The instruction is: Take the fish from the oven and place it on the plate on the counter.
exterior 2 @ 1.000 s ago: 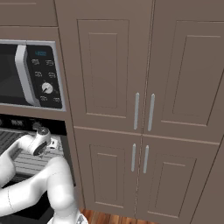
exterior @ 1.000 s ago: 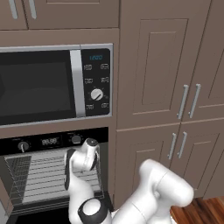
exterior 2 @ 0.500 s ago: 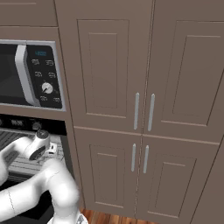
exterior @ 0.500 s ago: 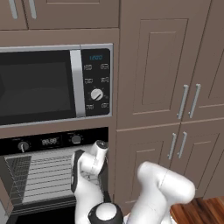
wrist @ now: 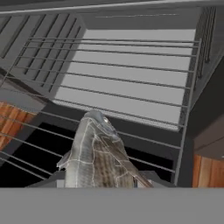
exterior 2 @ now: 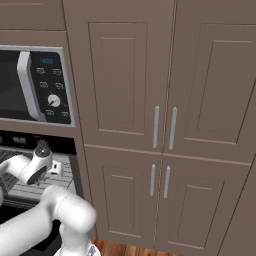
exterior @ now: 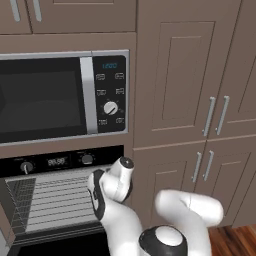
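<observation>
The fish [wrist: 97, 157], slender and dark grey, fills the lower middle of the hand view, held lengthwise between the tips of my gripper [wrist: 103, 180], which is shut on it. It hangs just above the front wires of the oven's rack [wrist: 127, 83]. In the left base view my wrist [exterior: 112, 185] stands in front of the open oven [exterior: 47, 205], below its knobs and display, and hides the fish. The right base view shows the same wrist [exterior 2: 32, 167] at the oven's [exterior 2: 20, 187] right edge. The plate and the counter are out of view.
A black-and-silver microwave [exterior: 60, 97] sits directly above the oven. Tall brown cabinets [exterior: 200, 115] stand to the right. The oven's right side wall [wrist: 203, 65] is close to the hand. Wooden floor [exterior: 240, 235] shows at the lower right.
My hand has moved right and slightly up in the left base view, with the fish still in its grip. The oven and cabinets have not moved.
</observation>
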You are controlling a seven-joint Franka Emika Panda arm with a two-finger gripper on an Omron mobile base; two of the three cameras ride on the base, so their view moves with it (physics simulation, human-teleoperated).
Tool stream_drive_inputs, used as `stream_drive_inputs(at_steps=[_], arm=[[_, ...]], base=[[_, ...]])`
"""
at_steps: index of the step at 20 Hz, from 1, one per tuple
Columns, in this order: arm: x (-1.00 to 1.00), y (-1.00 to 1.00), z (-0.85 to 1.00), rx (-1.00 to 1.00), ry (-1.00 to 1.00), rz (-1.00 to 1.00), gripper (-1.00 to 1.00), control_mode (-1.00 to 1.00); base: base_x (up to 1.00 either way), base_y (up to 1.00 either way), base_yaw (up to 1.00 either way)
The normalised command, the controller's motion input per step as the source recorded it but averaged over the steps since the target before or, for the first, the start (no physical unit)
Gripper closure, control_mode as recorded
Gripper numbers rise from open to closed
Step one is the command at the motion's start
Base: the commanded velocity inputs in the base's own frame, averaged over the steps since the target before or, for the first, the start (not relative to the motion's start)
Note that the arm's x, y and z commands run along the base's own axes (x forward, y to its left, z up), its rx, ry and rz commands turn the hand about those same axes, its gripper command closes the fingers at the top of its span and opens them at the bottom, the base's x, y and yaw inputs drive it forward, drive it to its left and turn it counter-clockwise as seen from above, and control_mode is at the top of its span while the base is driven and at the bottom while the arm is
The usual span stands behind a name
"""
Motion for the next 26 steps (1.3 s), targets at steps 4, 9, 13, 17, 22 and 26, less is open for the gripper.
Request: stream_drive_inputs(at_steps=[4, 9, 13, 17, 22, 26], arm=[[-0.31, 0.0, 0.94, -0.01, 0.0, 0.06, 1.0, -1.0], [-0.3, -0.18, 0.92, -0.02, -0.02, 0.05, 1.0, -1.0], [-0.37, -0.32, 0.88, -0.02, -0.06, 0.03, 1.0, -1.0], [-0.46, -0.36, 0.83, -0.02, -0.1, 0.0, 1.0, -1.0], [-0.47, -0.44, 0.82, 0.0, -0.12, 0.0, 1.0, -1.0], [-0.35, -0.54, 0.82, 0.0, -0.02, 0.0, 1.0, -1.0]], base=[[0.0, 0.0, 0.0], [0.0, 0.0, 0.0], [0.0, 0.0, 0.0], [0.0, 0.0, 0.0], [0.0, 0.0, 0.0], [0.0, 0.0, 0.0]])
